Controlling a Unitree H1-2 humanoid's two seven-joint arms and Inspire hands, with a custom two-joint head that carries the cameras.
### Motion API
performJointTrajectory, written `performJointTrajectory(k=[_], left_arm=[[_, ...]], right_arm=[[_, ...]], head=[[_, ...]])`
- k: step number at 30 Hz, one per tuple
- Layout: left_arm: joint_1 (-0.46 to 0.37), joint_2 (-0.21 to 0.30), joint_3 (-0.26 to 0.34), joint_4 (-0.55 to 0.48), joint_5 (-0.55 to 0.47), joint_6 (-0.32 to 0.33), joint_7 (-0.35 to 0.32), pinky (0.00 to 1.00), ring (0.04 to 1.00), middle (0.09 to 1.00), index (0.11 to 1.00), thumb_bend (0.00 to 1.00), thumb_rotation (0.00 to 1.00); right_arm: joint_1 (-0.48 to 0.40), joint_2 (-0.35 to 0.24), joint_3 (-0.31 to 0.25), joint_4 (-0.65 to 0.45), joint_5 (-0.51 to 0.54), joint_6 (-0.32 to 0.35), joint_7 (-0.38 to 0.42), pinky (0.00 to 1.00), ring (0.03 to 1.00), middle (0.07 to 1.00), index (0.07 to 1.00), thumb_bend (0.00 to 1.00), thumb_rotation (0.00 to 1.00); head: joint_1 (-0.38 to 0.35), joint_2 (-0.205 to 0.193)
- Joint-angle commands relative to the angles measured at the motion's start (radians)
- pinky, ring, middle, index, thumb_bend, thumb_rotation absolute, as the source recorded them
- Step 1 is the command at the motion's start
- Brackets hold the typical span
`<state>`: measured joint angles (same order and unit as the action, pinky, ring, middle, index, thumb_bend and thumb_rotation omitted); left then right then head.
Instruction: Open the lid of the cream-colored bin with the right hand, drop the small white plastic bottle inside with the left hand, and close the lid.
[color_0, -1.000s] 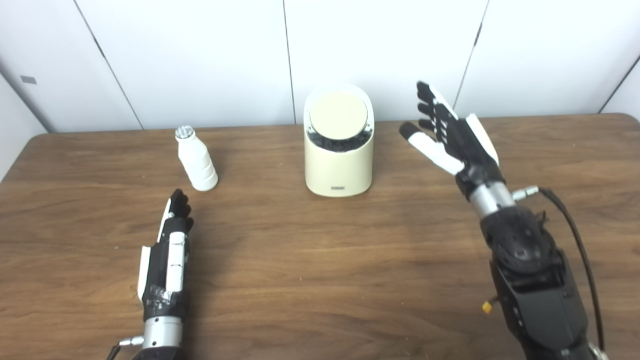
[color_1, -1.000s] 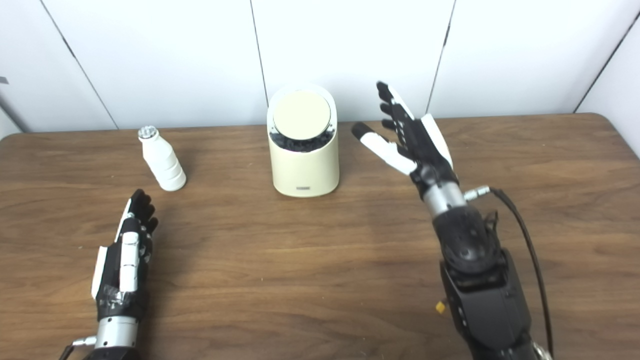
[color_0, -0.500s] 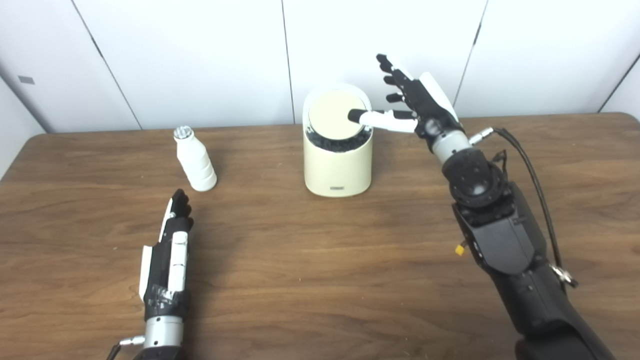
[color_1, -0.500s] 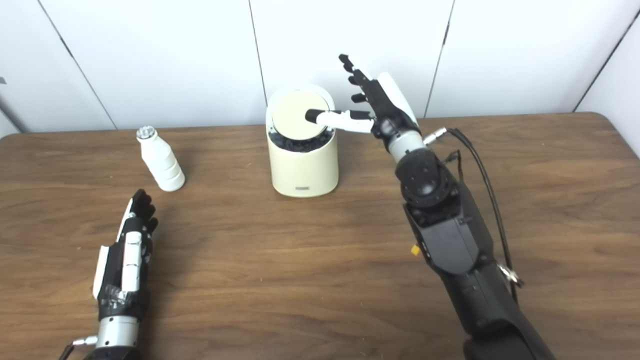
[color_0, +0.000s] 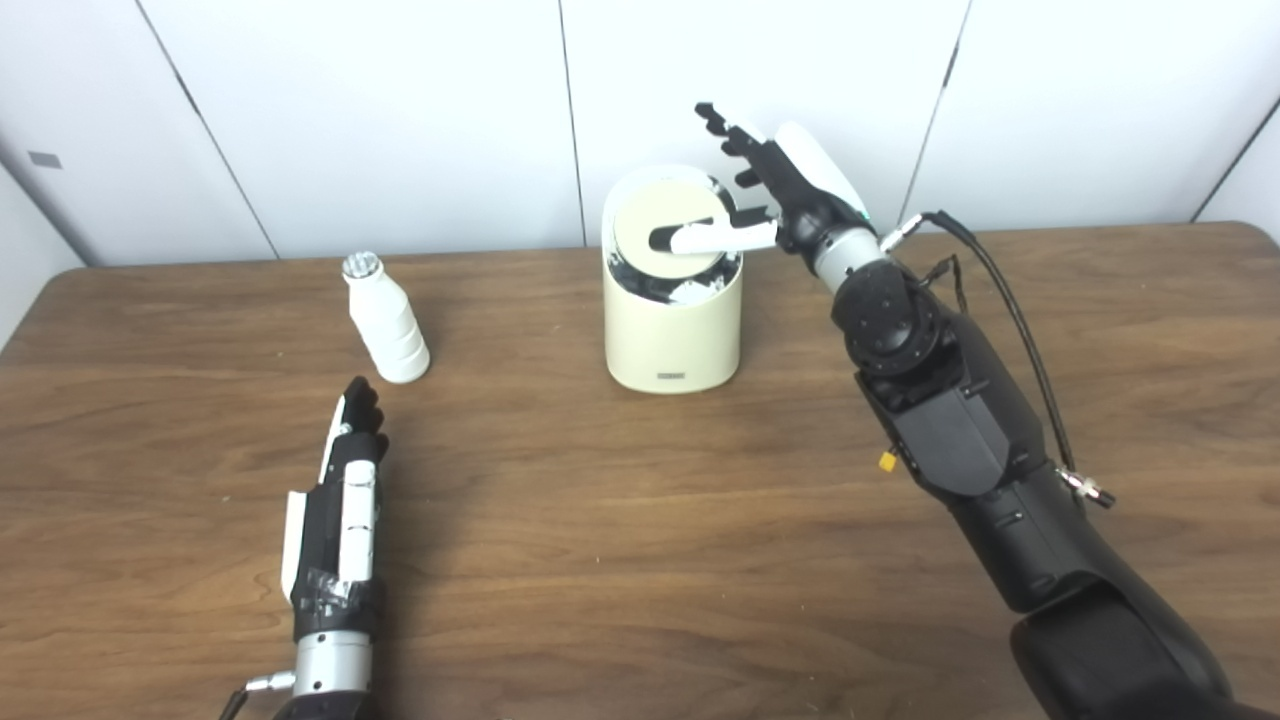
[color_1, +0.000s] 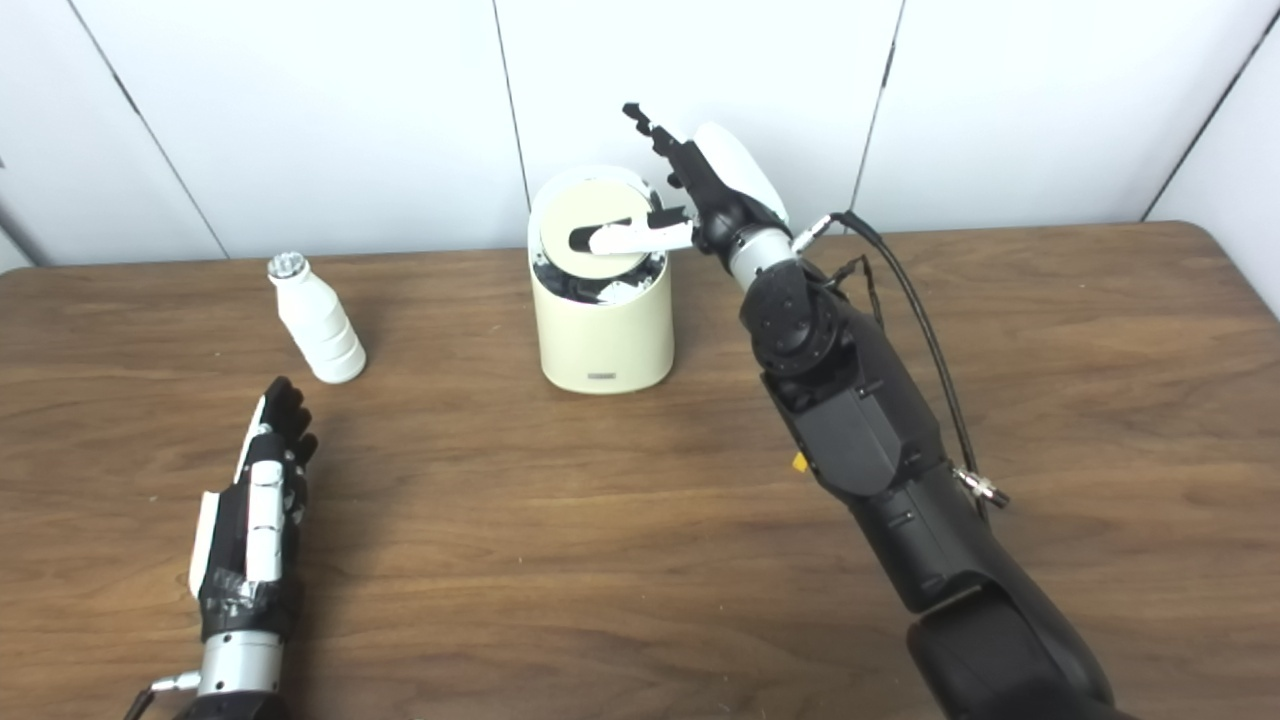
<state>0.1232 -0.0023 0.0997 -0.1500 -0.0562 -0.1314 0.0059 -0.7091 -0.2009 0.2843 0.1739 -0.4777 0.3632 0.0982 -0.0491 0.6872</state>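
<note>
This looks like a robotics lab or test room rather than a home. A bare brown wood-grain worktop (color_0: 620, 520) with rounded corners stands against plain white wall panels (color_0: 400, 110) split by dark seams, which rise just behind the raised right hand (color_0: 775, 190). A loose black cable (color_0: 1010, 300) runs exposed along that hand's arm. Only two staged props share the surface: a cream-colored bin (color_0: 672, 320) under the right hand and a small white bottle (color_0: 386, 320) just ahead of the flat left hand (color_0: 340, 510).

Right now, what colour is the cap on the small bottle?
Silvery, on the white bottle; clearest in the left eye view.
</note>
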Motion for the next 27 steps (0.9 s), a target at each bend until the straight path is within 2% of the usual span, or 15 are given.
performJointTrajectory(k=[1, 8, 27], left_arm=[[0.011, -0.019, -0.016, 0.007, 0.005, -0.003, 0.009, 1.0, 1.0, 0.992, 1.0, 0.5, 0.9], [0.013, -0.019, -0.016, 0.006, 0.009, -0.008, 0.007, 1.0, 1.0, 0.988, 1.0, 0.52, 0.91], [0.021, -0.025, -0.012, -0.013, -0.001, -0.003, 0.008, 1.0, 1.0, 0.996, 1.0, 0.54, 0.89]], right_arm=[[-0.058, -0.011, -0.001, -0.014, -0.019, -0.042, -0.006, 0.85, 0.923, 0.933, 0.937, 0.87, 0.43], [-0.054, -0.015, -0.003, 0.016, -0.035, -0.068, -0.019, 0.87, 0.919, 0.928, 0.931, 0.87, 0.42], [-0.038, -0.027, -0.001, 0.037, -0.062, -0.081, -0.023, 0.91, 0.922, 0.929, 0.93, 0.84, 0.4]], head=[[0.002, 0.0], [0.005, 0.004], [-0.005, 0.013]])
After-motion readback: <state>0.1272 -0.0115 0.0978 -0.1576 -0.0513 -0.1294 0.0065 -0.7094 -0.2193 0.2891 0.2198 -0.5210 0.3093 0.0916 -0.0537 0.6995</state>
